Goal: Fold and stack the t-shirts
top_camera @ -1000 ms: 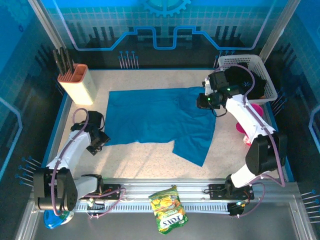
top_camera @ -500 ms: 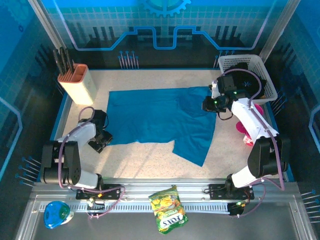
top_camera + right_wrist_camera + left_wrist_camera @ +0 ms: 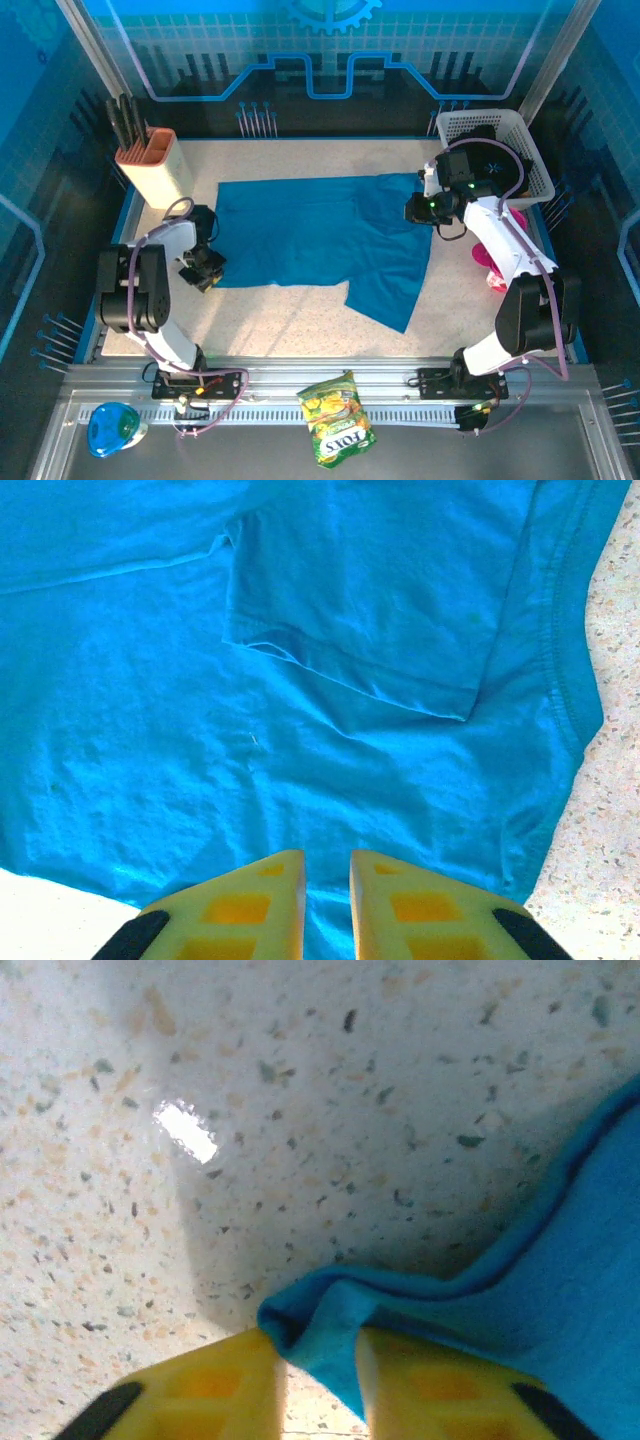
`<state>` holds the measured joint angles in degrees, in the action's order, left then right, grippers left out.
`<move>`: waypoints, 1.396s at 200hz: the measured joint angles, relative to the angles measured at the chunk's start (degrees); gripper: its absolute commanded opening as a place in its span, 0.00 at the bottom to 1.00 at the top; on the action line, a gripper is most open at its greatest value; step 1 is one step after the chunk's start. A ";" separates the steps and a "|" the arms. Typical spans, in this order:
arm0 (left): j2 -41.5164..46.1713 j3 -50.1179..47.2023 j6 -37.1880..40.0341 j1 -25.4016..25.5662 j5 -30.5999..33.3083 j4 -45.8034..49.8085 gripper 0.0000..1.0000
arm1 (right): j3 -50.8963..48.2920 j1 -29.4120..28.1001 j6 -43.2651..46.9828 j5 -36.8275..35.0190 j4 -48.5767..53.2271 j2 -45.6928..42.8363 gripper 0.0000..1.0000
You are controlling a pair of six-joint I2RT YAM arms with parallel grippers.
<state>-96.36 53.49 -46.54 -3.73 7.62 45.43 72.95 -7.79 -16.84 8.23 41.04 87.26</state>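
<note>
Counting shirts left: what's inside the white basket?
Black t-shirt with a small pale mark lies in the basket; anything beneath it is covered.

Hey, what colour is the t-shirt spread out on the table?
The t-shirt is plain teal-blue, with no pattern. It shows clearest in the right wrist view.

A tan knife block (image 3: 155, 168) with dark-handled knives (image 3: 125, 118) stands at the far left corner of the speckled worktop (image 3: 290, 320), and a white slatted basket (image 3: 535, 165) sits at the far right corner. Pink cups (image 3: 485, 255) lie near the right edge, just in front of the basket. On the metal rail (image 3: 400, 372) along the near edge rests a green and yellow snack bag (image 3: 338, 418), and a blue round object (image 3: 110, 427) lies near the near left corner.
</note>
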 measured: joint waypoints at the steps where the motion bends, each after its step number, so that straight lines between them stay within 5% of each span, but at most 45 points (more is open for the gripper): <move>1: -0.04 0.04 0.13 -0.02 0.02 0.09 0.02 | 0.00 0.00 0.00 0.00 0.00 0.00 0.20; 81: 1.90 0.33 3.58 -0.33 -1.60 -2.21 0.00 | -3.04 -0.02 3.54 2.97 -2.62 -6.86 0.24; 147: 12.15 -0.48 6.47 -0.28 -3.02 -5.51 0.00 | -7.26 -1.97 16.65 7.26 -9.31 -28.52 0.65; 220: 19.89 -6.71 6.62 -0.28 -5.01 -7.89 0.00 | -8.55 -22.75 48.17 -5.86 11.19 -34.84 0.63; 279: 22.86 -10.10 6.62 -0.28 -5.99 -8.92 0.00 | -33.42 -40.59 60.33 -19.08 17.92 -29.09 0.54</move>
<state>-73.49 43.40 -39.92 -4.01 1.63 36.51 39.53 -48.38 43.48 -10.85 58.96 58.17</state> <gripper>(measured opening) 0.051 0.545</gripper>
